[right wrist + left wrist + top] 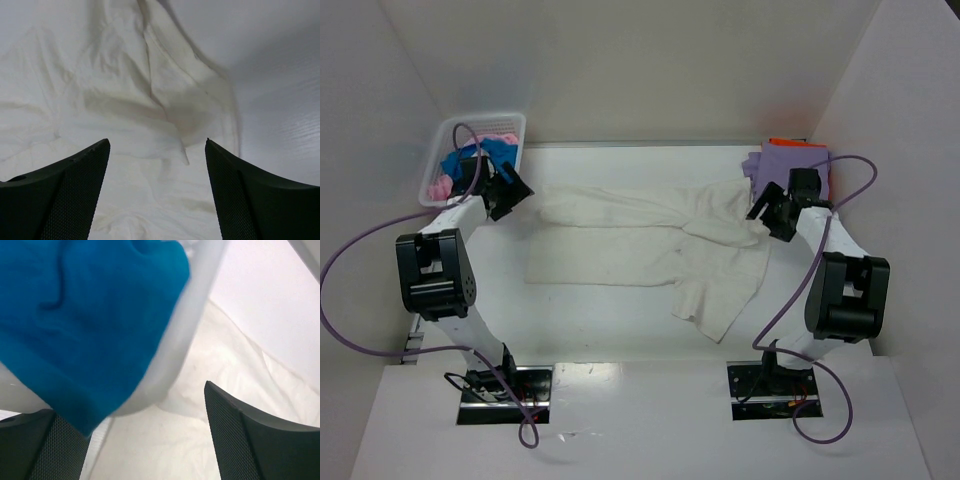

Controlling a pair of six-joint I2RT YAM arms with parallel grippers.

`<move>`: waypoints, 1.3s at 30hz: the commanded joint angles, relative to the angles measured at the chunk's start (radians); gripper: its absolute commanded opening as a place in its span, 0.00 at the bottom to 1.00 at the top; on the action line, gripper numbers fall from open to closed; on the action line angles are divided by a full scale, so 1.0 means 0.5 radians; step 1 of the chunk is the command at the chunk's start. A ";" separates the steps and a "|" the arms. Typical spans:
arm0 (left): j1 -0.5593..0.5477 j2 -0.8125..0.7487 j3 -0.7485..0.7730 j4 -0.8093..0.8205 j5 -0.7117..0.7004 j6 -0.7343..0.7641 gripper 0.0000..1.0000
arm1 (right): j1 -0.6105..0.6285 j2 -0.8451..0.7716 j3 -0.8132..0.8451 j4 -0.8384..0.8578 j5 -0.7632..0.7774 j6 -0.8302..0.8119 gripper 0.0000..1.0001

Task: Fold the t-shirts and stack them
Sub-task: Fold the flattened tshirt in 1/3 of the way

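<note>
far-left corner of the table (620,330): white lattice basket (485,128) set by the left wall, blue shirt (468,160) heaped in it and hanging over the rim, pink shirt (438,187) at its near-left corner. left gripper (510,192) hangs just beside the basket's near-right corner, jaws spread wide, nothing between them. its wrist view puts the blue cloth and the basket rim right ahead of the fingertips.

centre: cream-white shirt (640,245) spread flat, long axis left to right. its left edge lies close to the left gripper. far edge rumpled, well short of the back wall. near hem straight on the left, then a flap runs down toward the right arm's base. bare tabletop shows between that hem and both bases.

right: right gripper (770,212) over the shirt's bunched right end, jaws apart, holding nothing — cloth lies creased below the fingertips, its edge giving way to bare table on the right. beyond it, lavender shirt (790,160) folded flat at the far-right corner close to the right wall, orange shirt (788,142) showing at its far edge.
</note>
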 commanded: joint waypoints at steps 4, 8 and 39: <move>-0.295 -0.040 0.413 0.271 0.482 0.534 0.91 | 0.017 0.164 0.450 0.066 -0.051 0.002 0.75; -0.448 0.122 0.524 0.170 0.483 0.608 0.91 | 0.017 0.385 0.589 0.090 -0.100 0.002 0.67; -0.268 -0.009 0.248 0.062 -0.249 0.316 0.91 | 0.017 0.472 0.589 0.207 -0.143 -0.118 0.55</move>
